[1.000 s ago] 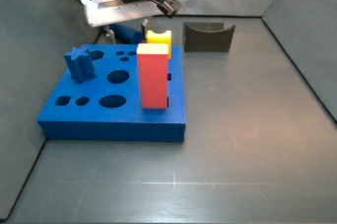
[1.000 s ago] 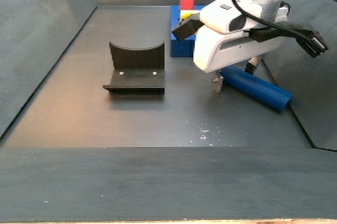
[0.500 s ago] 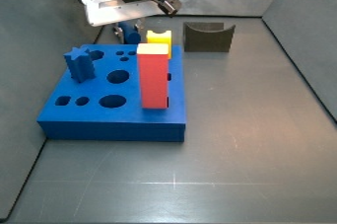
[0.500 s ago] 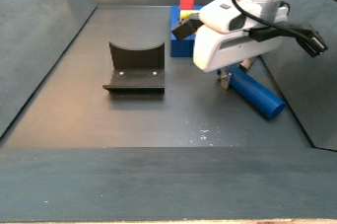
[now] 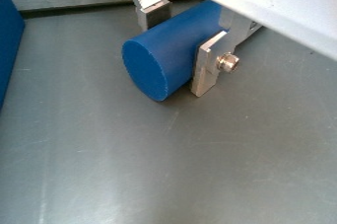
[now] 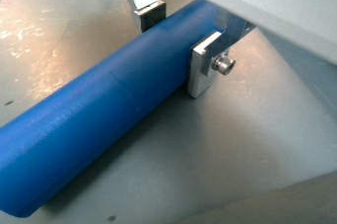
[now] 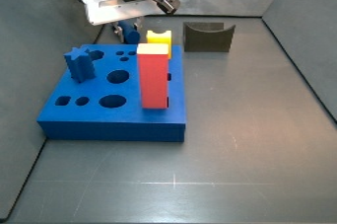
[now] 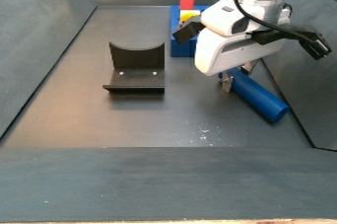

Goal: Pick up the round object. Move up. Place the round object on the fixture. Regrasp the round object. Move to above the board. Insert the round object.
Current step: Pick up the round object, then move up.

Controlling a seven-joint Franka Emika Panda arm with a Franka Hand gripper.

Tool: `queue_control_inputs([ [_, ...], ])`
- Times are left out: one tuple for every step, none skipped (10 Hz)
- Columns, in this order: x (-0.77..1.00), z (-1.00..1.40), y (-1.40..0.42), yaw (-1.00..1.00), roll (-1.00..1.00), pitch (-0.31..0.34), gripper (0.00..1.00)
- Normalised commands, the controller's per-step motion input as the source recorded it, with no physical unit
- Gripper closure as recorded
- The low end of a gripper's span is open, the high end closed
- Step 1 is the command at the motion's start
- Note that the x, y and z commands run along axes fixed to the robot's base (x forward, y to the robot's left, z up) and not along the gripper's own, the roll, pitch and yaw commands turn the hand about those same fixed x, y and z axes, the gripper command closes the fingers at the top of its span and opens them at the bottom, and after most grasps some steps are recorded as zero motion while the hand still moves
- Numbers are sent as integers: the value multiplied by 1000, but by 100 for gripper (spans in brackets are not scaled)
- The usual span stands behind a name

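Note:
The round object (image 5: 165,55) is a long smooth blue cylinder (image 6: 93,139) lying on the grey floor. My gripper (image 5: 178,40) straddles it near one end, and in both wrist views a silver finger presses each side of it (image 6: 175,42). A side view shows the gripper (image 8: 234,82) low over the rod (image 8: 261,100), to the right of the fixture (image 8: 136,67). From the opposite side the gripper (image 7: 125,26) stands behind the blue board (image 7: 93,95), with the dark fixture (image 7: 208,37) further along the back.
A tall red block (image 7: 154,75) and a yellow block (image 7: 157,42) stand in the board, along with a short blue notched peg (image 7: 82,62). Grey walls enclose the floor on the sides.
The gripper has closed on the rod, and the rod has shifted slightly on the floor as the fingers met it.

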Motion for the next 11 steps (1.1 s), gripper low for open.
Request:
queue_control_inputs([
  [0,0,0,0,0,0,100],
  [0,0,0,0,0,0,100],
  [0,1000,0,0,0,0,100],
  [-15,1000,14,8,2,-1,100],
  [-47,1000,14,3,6,17,100],
  [-41,934,16,-12,20,25,100],
  [-29,814,19,-22,32,39,100],
  [-23,686,19,-29,43,50,100],
  [-25,514,16,-35,59,52,100],
  [-29,384,15,-36,70,53,100],
  [-30,299,15,-36,78,52,100],
])
